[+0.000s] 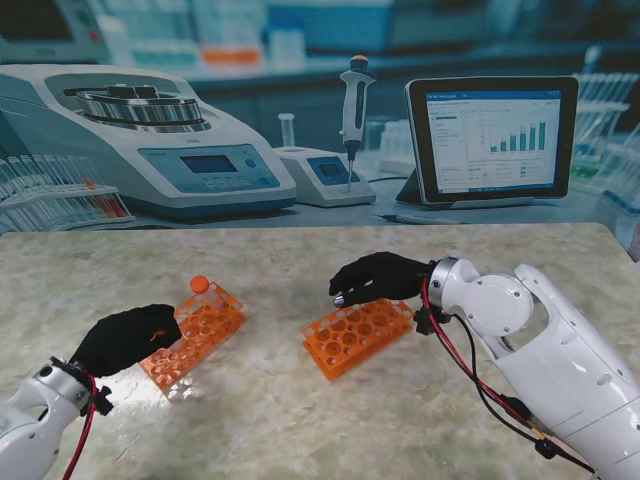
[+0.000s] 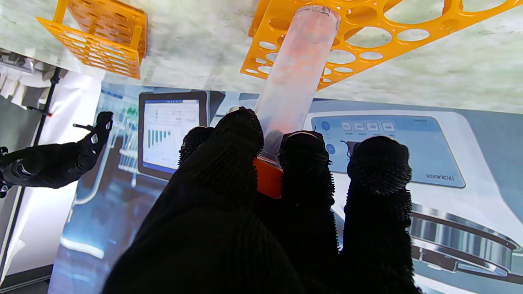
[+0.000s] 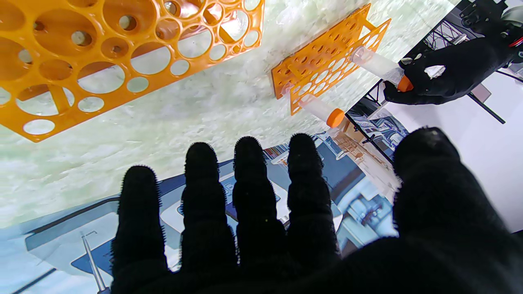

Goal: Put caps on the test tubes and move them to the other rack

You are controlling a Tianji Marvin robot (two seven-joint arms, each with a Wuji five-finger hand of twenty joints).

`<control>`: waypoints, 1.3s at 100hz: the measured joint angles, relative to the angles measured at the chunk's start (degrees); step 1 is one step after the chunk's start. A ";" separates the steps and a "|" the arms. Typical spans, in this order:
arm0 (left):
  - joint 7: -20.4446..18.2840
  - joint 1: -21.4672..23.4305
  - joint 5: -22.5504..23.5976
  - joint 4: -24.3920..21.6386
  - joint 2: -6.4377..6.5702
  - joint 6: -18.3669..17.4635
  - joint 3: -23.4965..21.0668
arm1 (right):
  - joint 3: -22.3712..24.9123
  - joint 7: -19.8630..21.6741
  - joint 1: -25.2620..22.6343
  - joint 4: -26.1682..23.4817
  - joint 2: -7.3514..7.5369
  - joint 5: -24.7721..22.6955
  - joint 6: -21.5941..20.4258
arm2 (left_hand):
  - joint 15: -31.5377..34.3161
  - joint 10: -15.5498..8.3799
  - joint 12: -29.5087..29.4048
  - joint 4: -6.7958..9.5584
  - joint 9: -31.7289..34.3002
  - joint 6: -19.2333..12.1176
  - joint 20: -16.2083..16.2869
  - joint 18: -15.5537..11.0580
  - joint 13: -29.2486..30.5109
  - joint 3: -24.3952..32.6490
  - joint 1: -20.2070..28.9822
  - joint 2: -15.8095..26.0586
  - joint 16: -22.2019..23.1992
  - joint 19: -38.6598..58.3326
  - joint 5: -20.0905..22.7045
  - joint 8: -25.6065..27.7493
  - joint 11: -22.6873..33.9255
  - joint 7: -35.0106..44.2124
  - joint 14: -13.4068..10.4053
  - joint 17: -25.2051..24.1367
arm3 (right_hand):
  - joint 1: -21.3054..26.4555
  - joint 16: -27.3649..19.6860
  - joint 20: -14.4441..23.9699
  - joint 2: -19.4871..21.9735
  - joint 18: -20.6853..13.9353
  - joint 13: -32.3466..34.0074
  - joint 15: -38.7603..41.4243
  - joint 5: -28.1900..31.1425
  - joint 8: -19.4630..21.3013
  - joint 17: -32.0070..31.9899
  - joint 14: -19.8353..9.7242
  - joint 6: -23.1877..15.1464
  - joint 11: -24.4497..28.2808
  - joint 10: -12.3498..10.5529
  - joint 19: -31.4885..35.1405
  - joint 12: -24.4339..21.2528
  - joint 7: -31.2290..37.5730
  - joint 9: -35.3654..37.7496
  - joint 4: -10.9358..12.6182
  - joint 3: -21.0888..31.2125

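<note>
Your left hand (image 2: 261, 196) is pinching a clear tube (image 2: 292, 81) at its orange cap (image 2: 267, 177), thumb on one side and fingers on the other, while the tube's lower end sits in a hole of the left rack (image 1: 195, 335) at the corner nearer to me. A second capped tube (image 1: 200, 285) stands at that rack's far corner. The right rack (image 1: 358, 335) sits well apart toward the middle of the table and looks empty. Your right hand (image 3: 286, 228) holds nothing, fingers spread and thumb wide, hovering just at the right rack's far edge. The step in hand looks like letting go of the pinched tube, leaving it in the left rack — when drawing it out later, pull along the tube's own axis, not sideways, because the light rack would likely tip or slide if the tube binds against the rim of its hole. Keep the grip on the cap firm then, but watch it: if the cap is only pressed on, a pull on it alone could pop it off and leave the tube behind. Once it clears the rack, carry it upright across to the right rack and line it over one hole before lowering — I cannot tell from here whether the cap is fully seated.
</note>
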 measured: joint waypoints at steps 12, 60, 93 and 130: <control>-1.41 0.04 -0.56 -0.46 0.00 0.76 0.01 | 0.17 0.13 -0.10 -0.04 0.05 -0.06 0.00 | -0.40 0.00 -0.93 0.00 0.00 0.00 0.00 0.02 0.00 0.03 0.00 0.00 0.00 0.00 0.04 -0.04 0.00 0.01 0.00 -0.27 | 0.00 0.00 0.00 0.01 0.00 0.00 0.00 0.00 0.00 0.00 0.00 0.00 0.00 0.00 0.00 0.00 0.00 0.00 0.00 -0.01; -3.28 0.03 -0.96 -0.12 0.14 1.96 0.60 | 0.50 0.36 -0.27 -0.18 0.17 -0.02 -0.15 | -23.54 0.02 -2.01 0.13 1.65 5.62 -0.75 3.92 0.58 1.17 0.16 -1.87 -3.76 -12.40 3.91 -28.73 -7.45 -17.87 6.37 -10.43 | 0.02 0.00 0.00 1.26 0.00 0.00 0.00 0.00 0.00 -0.24 0.00 -0.02 0.00 0.00 0.00 0.01 0.00 0.00 0.00 -0.34; -3.29 -0.08 0.68 -0.12 0.33 2.27 0.80 | 1.14 0.53 -0.85 -0.60 0.24 -0.05 -0.35 | -47.36 -1.10 -20.92 5.47 3.60 4.97 -7.40 8.68 -5.39 -8.59 -1.13 1.54 -23.79 -26.36 1.00 -36.01 -9.47 -24.32 8.80 -21.76 | 0.02 0.00 0.00 1.26 0.00 0.00 0.00 0.00 0.00 -0.29 0.00 -0.03 0.00 0.00 -0.01 0.01 0.00 0.00 0.00 -0.34; -3.22 0.07 2.20 -0.36 0.40 3.62 0.70 | 2.15 0.71 -1.81 -1.33 0.37 -0.37 -0.54 | -63.84 -0.95 -45.04 5.90 2.37 5.24 -26.01 10.82 -16.68 -10.16 -4.33 3.34 -47.89 -51.69 0.67 -45.70 -12.56 -38.24 14.91 -33.87 | 0.02 0.00 0.00 1.26 0.00 0.00 0.00 0.00 0.00 -0.50 0.00 -0.04 0.00 0.00 -0.05 0.01 0.00 0.00 0.01 -0.35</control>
